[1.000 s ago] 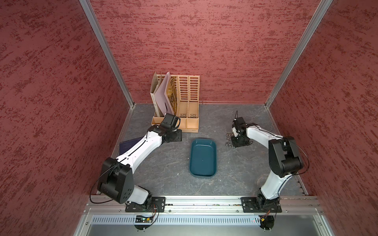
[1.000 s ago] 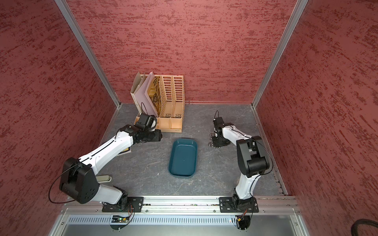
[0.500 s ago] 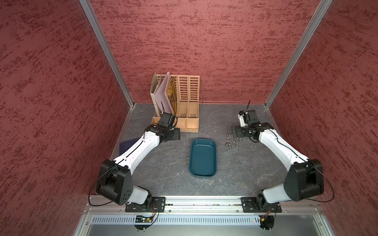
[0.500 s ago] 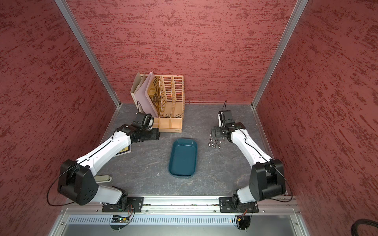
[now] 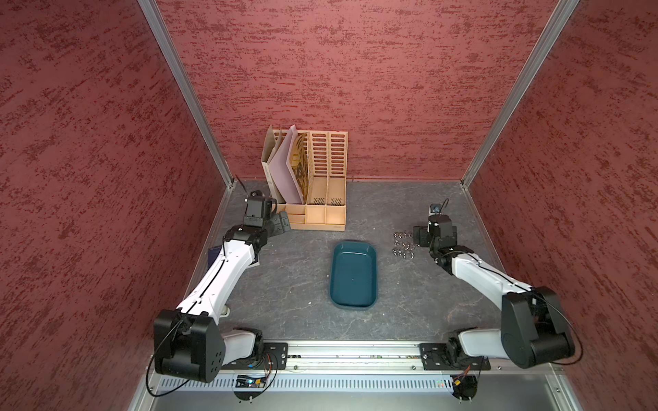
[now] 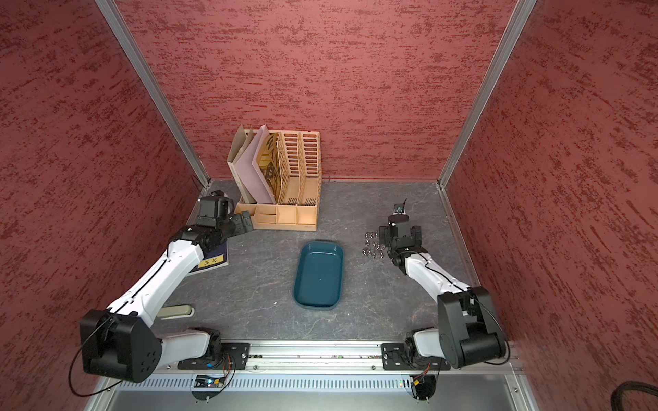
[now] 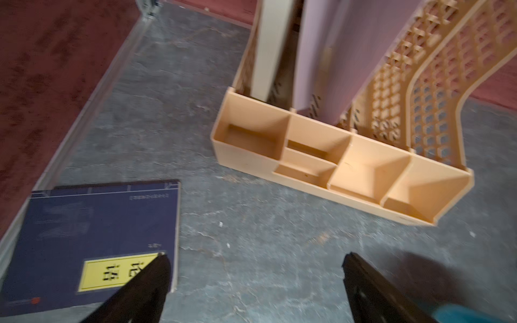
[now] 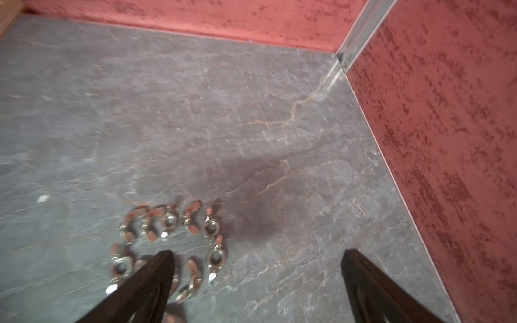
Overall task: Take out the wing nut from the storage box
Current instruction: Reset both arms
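The grey stone-like floor [image 5: 292, 284] is closed by red walls [image 5: 356, 71] on three sides. The storage box [image 5: 352, 274] lies in the middle, apart from both my arms. The wing nuts [image 8: 170, 240] lie on the floor beside it, outside its rim. Both top views give them only as small glints, while the right wrist view shows them separately, though blurred, perhaps nine. My right claw [image 8: 257, 257] hangs released at their edge, with bare floor up to the wall. My left claw [image 7: 254, 258] is released too, near the file organiser [image 7: 335, 173] and a blue book [image 7: 98, 237].

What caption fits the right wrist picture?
Open right gripper beside a cluster of wing nuts lying on the grey tabletop.
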Controlling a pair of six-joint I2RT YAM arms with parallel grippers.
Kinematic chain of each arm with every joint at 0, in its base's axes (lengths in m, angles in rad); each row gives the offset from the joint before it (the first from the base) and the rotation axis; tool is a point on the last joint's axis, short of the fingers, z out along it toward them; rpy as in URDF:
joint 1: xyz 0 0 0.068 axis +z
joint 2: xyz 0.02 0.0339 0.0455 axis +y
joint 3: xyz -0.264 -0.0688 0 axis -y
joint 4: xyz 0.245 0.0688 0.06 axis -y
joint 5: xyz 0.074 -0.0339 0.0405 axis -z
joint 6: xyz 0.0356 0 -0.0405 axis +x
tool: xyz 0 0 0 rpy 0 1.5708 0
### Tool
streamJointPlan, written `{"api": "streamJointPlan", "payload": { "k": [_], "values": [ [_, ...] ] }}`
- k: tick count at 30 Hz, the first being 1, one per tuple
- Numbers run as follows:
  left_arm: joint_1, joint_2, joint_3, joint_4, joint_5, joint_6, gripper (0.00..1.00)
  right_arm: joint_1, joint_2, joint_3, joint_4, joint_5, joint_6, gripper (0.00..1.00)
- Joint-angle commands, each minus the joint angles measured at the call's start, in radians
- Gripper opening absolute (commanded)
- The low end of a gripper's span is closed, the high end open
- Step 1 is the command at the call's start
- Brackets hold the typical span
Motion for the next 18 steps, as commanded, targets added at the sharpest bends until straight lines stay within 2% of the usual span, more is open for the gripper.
{"api": "streamJointPlan", "payload": {
  "k": [1,3,9,11,13,14,16,18],
  "values": [
    [0.046,-0.021,-0.088,0.197,-0.125,0.068,1.00,-0.018,0.059,-0.122,0.481,0.028,-0.052,0.99],
    [0.080,-0.034,-0.159,0.324,-0.111,0.128,1.00,-0.025,0.126,-0.176,0.629,-0.001,-0.045,0.98],
    [0.200,-0.018,-0.355,0.628,0.076,0.184,1.00,-0.068,0.125,-0.164,0.589,-0.128,-0.026,0.98],
    [0.205,-0.002,-0.408,0.726,0.094,0.200,1.00,-0.109,0.117,-0.191,0.621,-0.237,-0.010,0.98],
    [0.207,0.023,-0.471,0.862,0.109,0.214,1.00,-0.154,0.140,-0.254,0.742,-0.362,0.001,0.98],
    [0.207,0.037,-0.506,0.945,0.129,0.210,1.00,-0.156,0.170,-0.286,0.845,-0.363,0.002,0.98],
    [0.206,0.072,-0.541,1.066,0.198,0.213,1.00,-0.158,0.155,-0.288,0.823,-0.360,0.007,0.99],
    [0.193,0.124,-0.579,1.186,0.218,0.219,1.00,-0.158,0.151,-0.276,0.790,-0.390,-0.006,0.99]
  ]
}}
